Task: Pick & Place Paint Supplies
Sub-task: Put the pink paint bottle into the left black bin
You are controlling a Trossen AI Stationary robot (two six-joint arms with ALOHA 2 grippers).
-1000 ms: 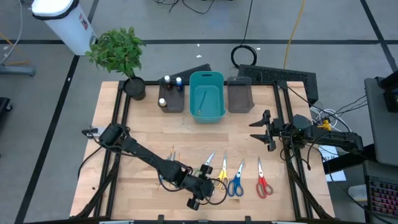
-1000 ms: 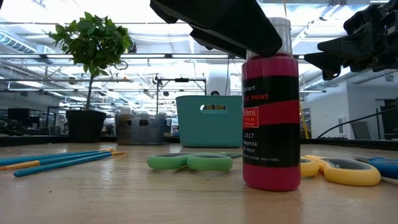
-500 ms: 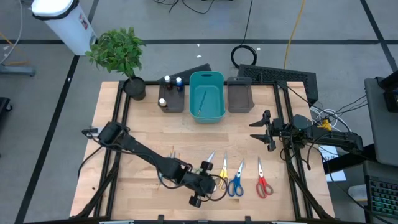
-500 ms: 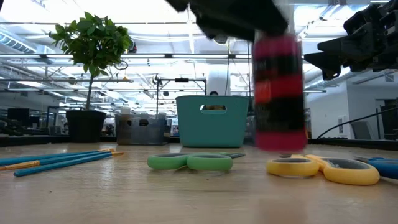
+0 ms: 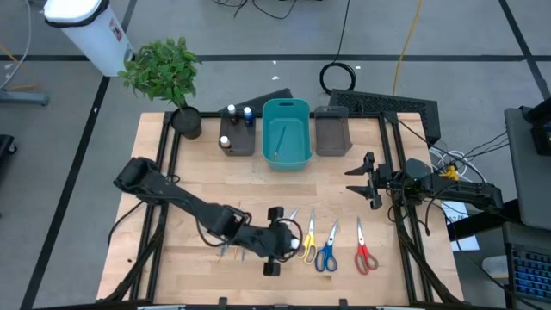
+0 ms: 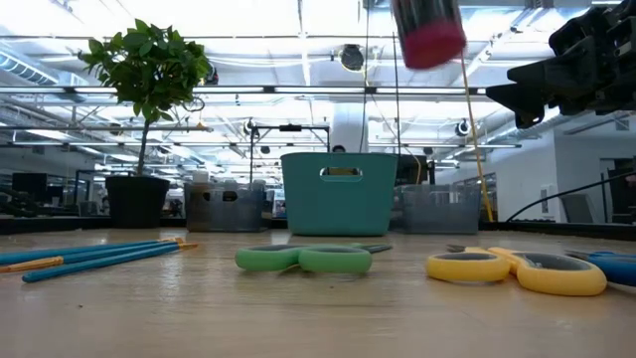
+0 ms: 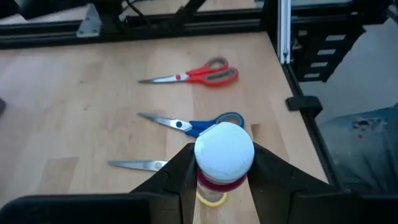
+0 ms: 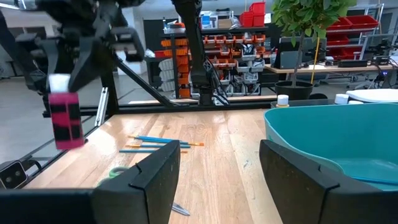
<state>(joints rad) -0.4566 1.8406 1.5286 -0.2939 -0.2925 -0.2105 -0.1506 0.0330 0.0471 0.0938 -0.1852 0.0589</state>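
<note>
My left gripper [image 5: 291, 244] is shut on a magenta paint bottle with a white cap [image 7: 224, 151], held above the table's near middle. The low view shows only the bottle's bottom end [image 6: 427, 32], high up; the right wrist view shows the whole bottle [image 8: 65, 118]. Under it lie green scissors [image 6: 303, 260], yellow scissors [image 5: 308, 237], blue scissors [image 5: 325, 255] and red scissors [image 5: 364, 255], all flat on the wood. Blue brushes [image 6: 89, 256] lie to the left of the scissors. My right gripper [image 5: 360, 179] waits open at the table's right edge. My left gripper pinches the bottle just under its white cap [image 8: 60, 83] between the two fingers [image 7: 184, 177], one on each side. The fingers slant down from the table's left. The bottle hangs below them, nearly upright, lifted clear of the table.
A teal bin [image 5: 286, 133] stands at the far middle with a dark grey bin on each side; the left one [image 5: 237, 138] holds small bottles, the right one [image 5: 331, 133] shows nothing. A potted plant [image 5: 172, 82] stands at the far left corner.
My left gripper has gone up with the magenta bottle and rolled a little. The bottle stood upright on the table beside the scissors and is now lifted clear, high above them.
</note>
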